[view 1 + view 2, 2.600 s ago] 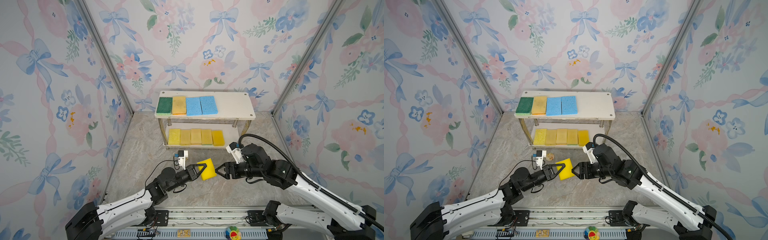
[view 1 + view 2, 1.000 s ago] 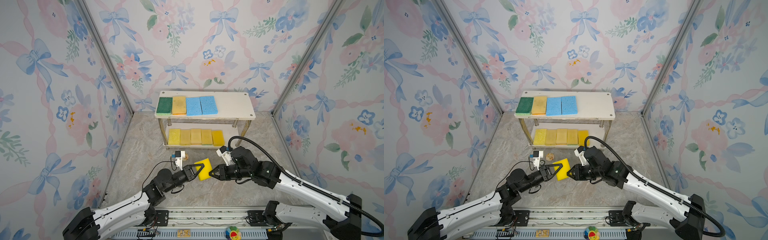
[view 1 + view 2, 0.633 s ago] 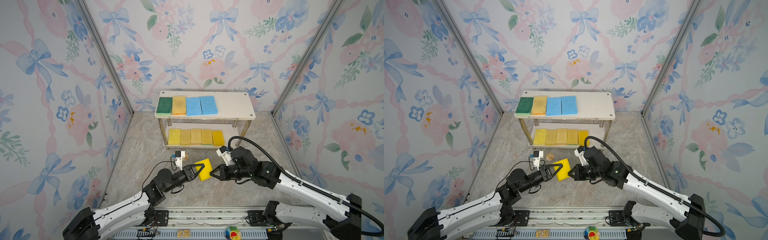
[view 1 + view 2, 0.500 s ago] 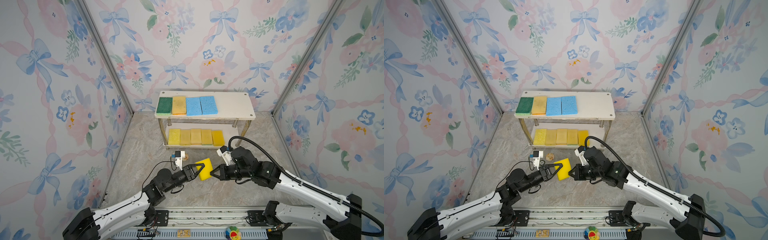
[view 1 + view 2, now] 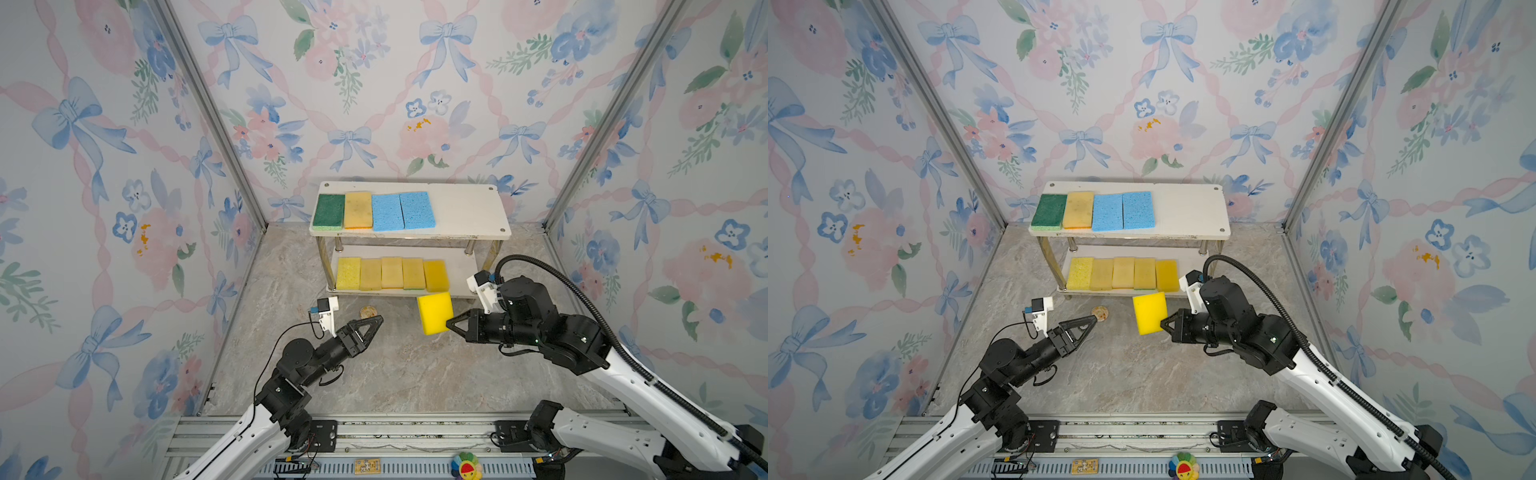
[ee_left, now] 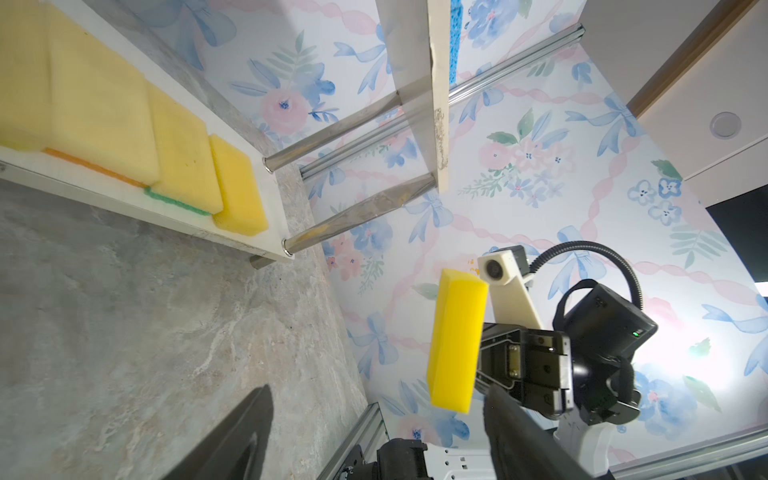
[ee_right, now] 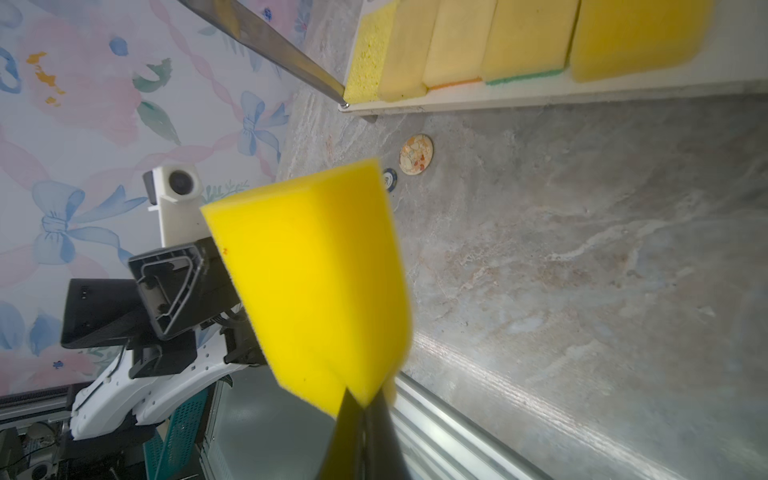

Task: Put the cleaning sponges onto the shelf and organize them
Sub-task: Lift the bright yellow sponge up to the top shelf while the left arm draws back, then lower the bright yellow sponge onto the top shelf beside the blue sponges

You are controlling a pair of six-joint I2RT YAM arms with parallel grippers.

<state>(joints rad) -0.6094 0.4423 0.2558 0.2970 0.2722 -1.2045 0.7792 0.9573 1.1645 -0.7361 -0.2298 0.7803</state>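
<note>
Yellow sponge [image 5: 434, 312], pinched at its lower edge by the right gripper [image 5: 449, 324], hangs mid-frame just below the shelf [image 5: 469, 208], long axis pointing up-frame toward it; the left gripper [image 5: 373, 324] gapes empty, left of centre.

The grey marbled floor [image 5: 395, 374] bears the shelf [image 5: 469, 208], which stands near the back wall; just in front of it on the floor lie a small pale round disc [image 5: 368, 311] and, close by in the right wrist view, a smaller dark disc [image 7: 389, 179]. On its top board a green sponge [image 5: 328, 211], a dull yellow sponge [image 5: 358, 209] and two blue sponges [image 5: 387, 212] lie flat, edge to edge, toward the left end; the lower board [image 5: 459, 270] holds a row of five yellow sponges [image 5: 392, 272], side by side
</note>
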